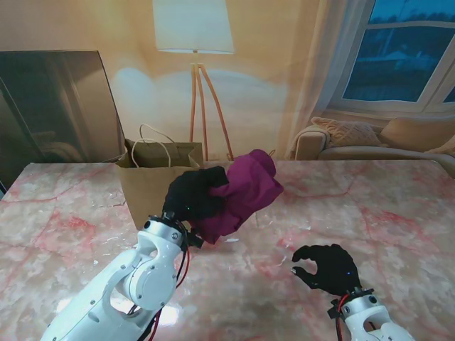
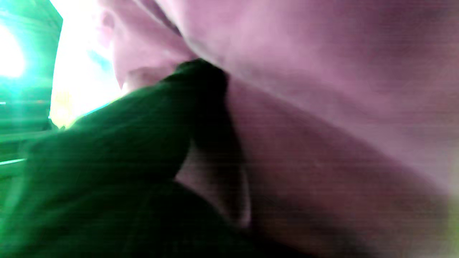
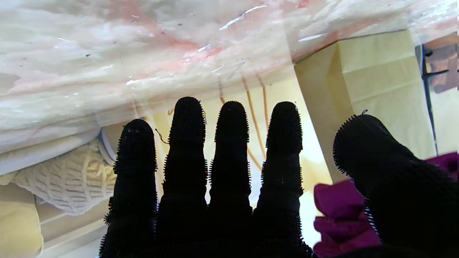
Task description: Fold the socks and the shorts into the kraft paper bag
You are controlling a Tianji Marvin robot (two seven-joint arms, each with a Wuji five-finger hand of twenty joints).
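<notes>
My left hand (image 1: 190, 195) grips the bunched magenta shorts (image 1: 242, 193), lifted off the table (image 1: 398, 206) — just right of the upright kraft paper bag (image 1: 151, 181). My right hand (image 1: 325, 267) hovers nearer to me, fingers (image 1: 304, 256) apart — holding nothing.

One kraft paper bag (image 1: 148, 188), one purple shorts bundle (image 1: 245, 192), two hands.

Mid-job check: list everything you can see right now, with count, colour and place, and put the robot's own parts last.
kraft paper bag: one, brown, upright on the table's far left, open, handles up.
shorts: one bundle, magenta, held up off the table beside the bag.
socks: none visible.
table: one, pink-veined marble.
floor lamp: one, white shade, behind the table.
sofa: one, beige, far right.
left hand: black glove, shut on the shorts.
right hand: black glove, open, empty, near right.
</notes>
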